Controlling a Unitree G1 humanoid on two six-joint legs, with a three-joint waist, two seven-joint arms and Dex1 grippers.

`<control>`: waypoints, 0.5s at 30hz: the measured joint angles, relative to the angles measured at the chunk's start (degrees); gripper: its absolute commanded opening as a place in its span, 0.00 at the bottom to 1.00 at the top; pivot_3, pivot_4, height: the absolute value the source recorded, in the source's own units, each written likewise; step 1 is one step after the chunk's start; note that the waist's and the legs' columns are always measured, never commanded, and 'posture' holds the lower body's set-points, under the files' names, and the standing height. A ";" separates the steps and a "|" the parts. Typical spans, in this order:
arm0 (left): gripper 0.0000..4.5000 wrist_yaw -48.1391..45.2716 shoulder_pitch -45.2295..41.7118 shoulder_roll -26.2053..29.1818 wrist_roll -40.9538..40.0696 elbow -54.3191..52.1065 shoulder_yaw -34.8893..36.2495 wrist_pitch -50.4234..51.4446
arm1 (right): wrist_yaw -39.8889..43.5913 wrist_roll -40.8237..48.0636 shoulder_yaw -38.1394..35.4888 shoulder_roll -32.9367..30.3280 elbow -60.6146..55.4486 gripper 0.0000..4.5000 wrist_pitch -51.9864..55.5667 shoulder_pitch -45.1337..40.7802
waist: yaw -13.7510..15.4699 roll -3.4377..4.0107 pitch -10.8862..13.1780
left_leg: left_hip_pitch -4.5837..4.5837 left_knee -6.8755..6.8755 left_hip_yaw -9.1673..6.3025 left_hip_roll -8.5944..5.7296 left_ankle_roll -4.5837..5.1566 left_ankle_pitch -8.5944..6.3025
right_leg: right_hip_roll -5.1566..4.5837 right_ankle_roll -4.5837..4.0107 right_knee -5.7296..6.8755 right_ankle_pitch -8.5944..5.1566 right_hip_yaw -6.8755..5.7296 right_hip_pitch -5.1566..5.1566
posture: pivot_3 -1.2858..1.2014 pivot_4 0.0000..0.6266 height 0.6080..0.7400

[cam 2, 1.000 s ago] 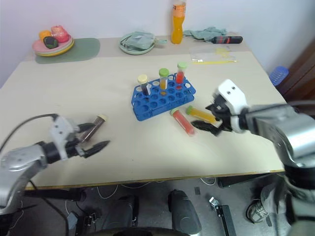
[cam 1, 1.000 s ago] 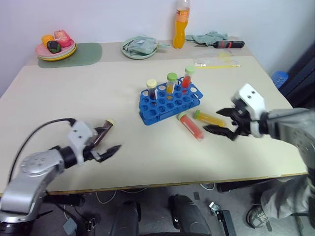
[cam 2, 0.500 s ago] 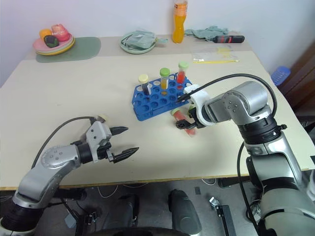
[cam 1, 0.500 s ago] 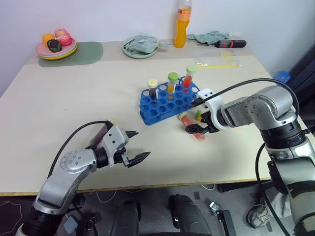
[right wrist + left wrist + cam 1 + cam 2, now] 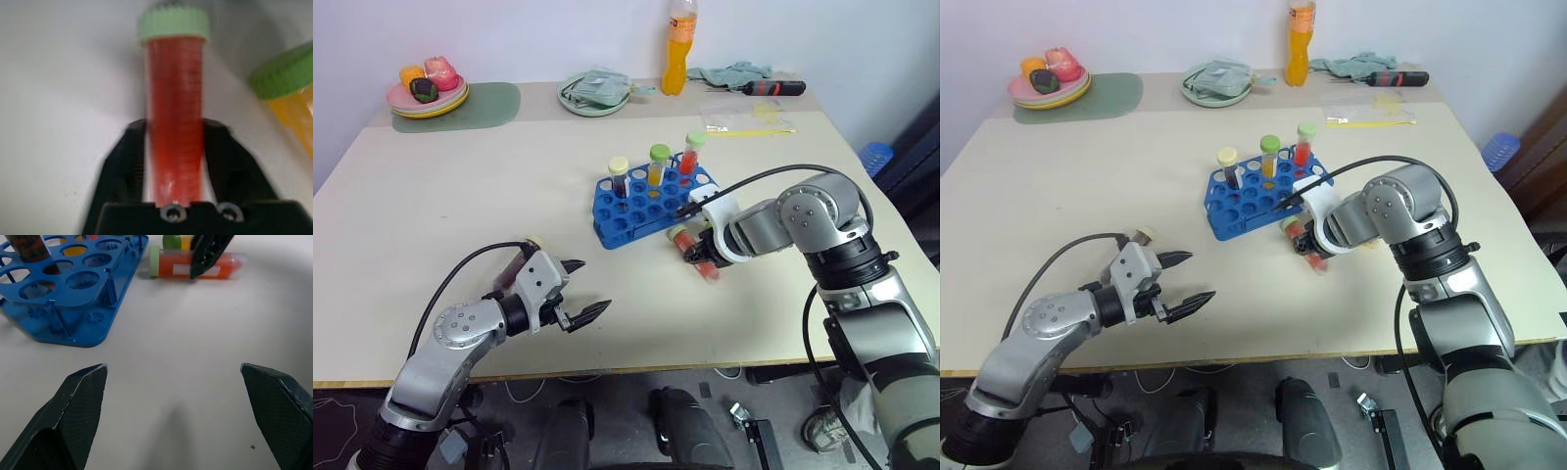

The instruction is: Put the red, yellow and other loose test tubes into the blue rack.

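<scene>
The blue rack (image 5: 651,201) stands mid-table with three capped tubes upright in its back row. Just in front of it the red test tube (image 5: 175,88) with a green cap lies on the table, and my right gripper (image 5: 697,257) is shut on it from above. The yellow test tube (image 5: 288,93) lies right beside it, mostly hidden behind the gripper in the head views. My left gripper (image 5: 576,294) hovers open and empty near the table's front left. A dark tube with a cream cap (image 5: 530,245) lies just behind it.
Along the back edge stand a plate of fruit (image 5: 426,98) on a green mat, a dish holding a cloth (image 5: 592,95), an orange bottle (image 5: 676,49), a screwdriver (image 5: 769,88) and a clear bag (image 5: 744,117). Bare tabletop lies between my grippers.
My right gripper has come in from the right, dropped onto the red tube and shut on it. The left gripper shifted right at first, then held still, staying open.
</scene>
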 measured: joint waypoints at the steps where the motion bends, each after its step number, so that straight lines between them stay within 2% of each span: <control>1: 1.00 0.01 0.00 0.00 0.00 0.00 0.00 -0.02 | -0.64 0.49 -0.01 -0.04 -0.25 0.19 0.00 0.12 | -0.04 0.00 0.00 | 0.00 0.00 0.00 0.00 0.00 0.00 | 0.00 0.00 0.00 0.00 0.00 0.00 | 0.52 0.24 1.00; 5: 1.00 -0.01 0.11 0.13 -0.01 0.01 0.13 -0.15 | -1.31 3.14 -0.72 -1.26 -3.01 0.19 0.00 0.87 | 0.01 0.01 0.01 | -0.02 0.00 0.00 0.00 0.00 0.00 | 0.00 0.00 0.00 0.00 0.00 -0.02 | 0.52 0.24 1.00; 9: 1.00 0.05 1.05 0.40 -0.02 0.03 0.77 -0.30 | 5.39 7.07 -10.44 -1.96 -16.64 0.19 -0.97 3.93 | 0.06 0.01 0.01 | -0.05 -0.04 -0.05 0.01 0.05 -0.03 | 0.02 0.01 -0.02 -0.01 -0.03 -0.04 | 0.52 0.24 1.00; 11: 1.00 0.18 1.30 0.38 -0.06 -0.05 1.34 -0.42 | 10.36 4.52 -14.63 -3.22 -25.84 0.19 -10.09 8.42 | 0.20 0.00 0.00 | -0.07 -0.04 -0.10 0.01 0.06 -0.03 | 0.01 0.01 -0.08 -0.01 -0.10 -0.01 | 0.52 0.24 1.00; 12: 1.00 0.29 1.63 0.38 -0.06 0.04 1.99 -0.44 | 12.30 0.51 -16.04 -3.24 -30.17 0.19 -17.50 11.45 | 0.21 0.00 0.00 | -0.07 -0.03 -0.09 0.01 0.06 -0.03 | 0.01 0.02 -0.10 -0.01 -0.11 0.01 | 0.52 0.24 1.00; 14: 1.00 0.59 1.41 0.12 -0.06 0.31 2.77 -0.45 | 13.05 -7.66 -16.63 -1.54 -31.96 0.19 -29.13 15.03 | 0.09 -0.02 -0.02 | -0.06 0.03 -0.04 0.01 0.05 -0.03 | 0.00 0.03 -0.12 -0.01 -0.07 0.03 | 0.52 0.24 1.00; 15: 1.00 0.79 0.88 -0.17 -0.06 0.89 2.86 -0.49 | 12.14 -12.37 -17.04 1.38 -30.87 0.19 -35.55 16.43 | 0.00 -0.03 -0.02 | -0.03 0.02 -0.02 0.01 0.05 -0.03 | 0.01 0.03 -0.12 -0.01 -0.04 0.03 | 0.52 0.24 1.00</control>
